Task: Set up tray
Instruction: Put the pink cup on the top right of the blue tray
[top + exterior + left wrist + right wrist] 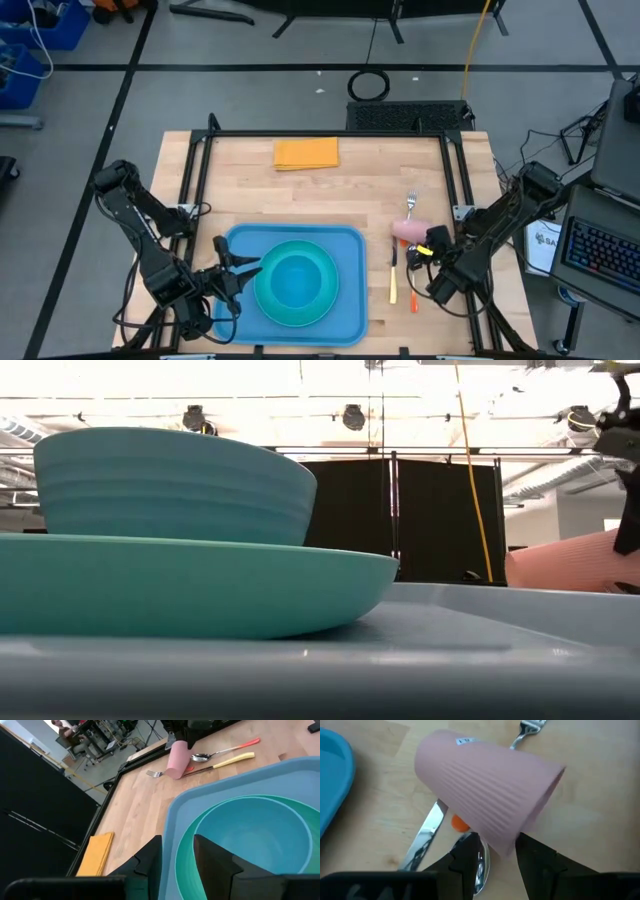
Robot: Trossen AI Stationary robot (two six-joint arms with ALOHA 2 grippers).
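The tray [345,300] sits at the table's [250,190] near edge, holding a plate [262,300] and bowl [296,278]. The left gripper [240,268] hovers part open over the tray's left side. The right gripper [418,247] reaches for the tilted pink cup's [485,802] rim.

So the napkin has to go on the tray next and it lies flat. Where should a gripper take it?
Probably at an edge. The orange napkin lies flat on the wood at the table's far side, apart from everything else, so nothing stands up to pinch. I'd come down from above on its near long edge, one finger sliding under the fold. The left gripper sits at the tray, the nearer arm.
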